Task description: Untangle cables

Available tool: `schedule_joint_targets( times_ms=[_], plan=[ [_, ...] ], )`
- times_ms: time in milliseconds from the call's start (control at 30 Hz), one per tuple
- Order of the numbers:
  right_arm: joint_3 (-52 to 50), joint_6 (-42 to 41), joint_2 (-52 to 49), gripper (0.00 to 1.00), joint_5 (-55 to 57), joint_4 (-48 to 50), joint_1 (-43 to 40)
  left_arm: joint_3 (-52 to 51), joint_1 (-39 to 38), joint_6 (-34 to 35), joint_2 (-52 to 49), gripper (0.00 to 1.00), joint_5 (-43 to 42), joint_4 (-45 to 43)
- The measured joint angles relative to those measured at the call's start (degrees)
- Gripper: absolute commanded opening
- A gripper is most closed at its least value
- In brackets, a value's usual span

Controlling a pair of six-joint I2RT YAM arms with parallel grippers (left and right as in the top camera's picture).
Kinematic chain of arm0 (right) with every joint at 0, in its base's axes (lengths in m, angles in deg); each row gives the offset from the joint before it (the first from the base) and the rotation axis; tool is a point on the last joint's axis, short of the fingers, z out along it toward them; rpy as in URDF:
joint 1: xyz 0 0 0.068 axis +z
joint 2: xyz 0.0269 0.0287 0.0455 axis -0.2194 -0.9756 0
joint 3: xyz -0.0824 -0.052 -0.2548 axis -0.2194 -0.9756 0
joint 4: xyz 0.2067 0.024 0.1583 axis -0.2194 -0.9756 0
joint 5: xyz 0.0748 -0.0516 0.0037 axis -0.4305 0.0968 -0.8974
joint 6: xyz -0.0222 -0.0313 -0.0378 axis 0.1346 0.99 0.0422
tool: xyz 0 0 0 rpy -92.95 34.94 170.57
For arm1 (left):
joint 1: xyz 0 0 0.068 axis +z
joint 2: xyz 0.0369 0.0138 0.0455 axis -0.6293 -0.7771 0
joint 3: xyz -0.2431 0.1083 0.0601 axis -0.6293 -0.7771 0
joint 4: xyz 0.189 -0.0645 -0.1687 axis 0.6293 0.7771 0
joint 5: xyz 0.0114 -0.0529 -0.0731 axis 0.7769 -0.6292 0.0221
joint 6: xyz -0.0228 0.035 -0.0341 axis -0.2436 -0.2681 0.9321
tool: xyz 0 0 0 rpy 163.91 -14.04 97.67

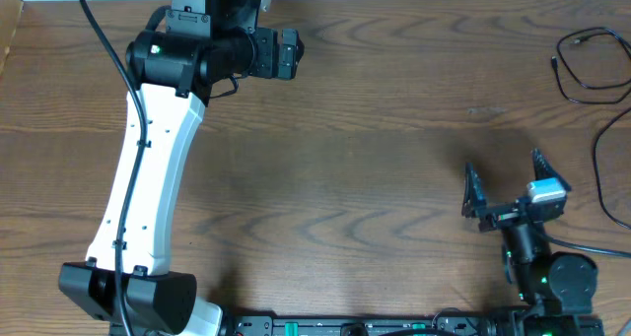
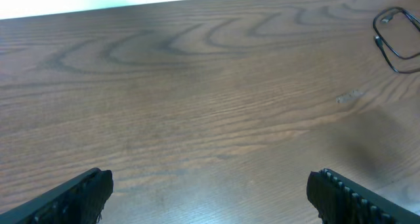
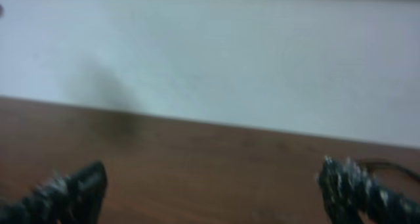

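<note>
Black cables lie at the table's far right. One forms a loop (image 1: 590, 68) near the back right corner, and another strand (image 1: 603, 173) curves down along the right edge. The loop also shows in the left wrist view (image 2: 396, 41) at the top right. My left gripper (image 1: 288, 54) is at the back of the table, left of centre, far from the cables; its fingers (image 2: 210, 191) are wide open and empty. My right gripper (image 1: 505, 178) is open and empty at the front right, a short way left of the curved strand. The right wrist view (image 3: 210, 184) is blurred.
The brown wooden table (image 1: 345, 168) fills most of the overhead view. The left arm's white link (image 1: 148, 168) stretches from its base at the front left up to the back. A pale wall (image 3: 210, 60) faces the right wrist camera.
</note>
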Motion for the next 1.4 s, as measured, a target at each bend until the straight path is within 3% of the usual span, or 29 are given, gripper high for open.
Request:
schedule_joint_targets(
  times_ms=[300, 567, 1400],
  plan=[
    [-8.6, 0.0, 7.2, 0.99, 3.6, 1.7, 0.2, 0.0, 0.0, 0.0, 0.0, 1.00, 0.0, 0.1],
    [-9.1, -0.2, 10.0, 0.99, 5.5, -10.1, 1.7, 0.0, 0.0, 0.0, 0.0, 1.00, 0.0, 0.1],
    [-9.1, -0.6, 10.1, 0.99, 5.5, -10.1, 1.6, 0.0, 0.0, 0.0, 0.0, 1.00, 0.0, 1.4]
  ],
)
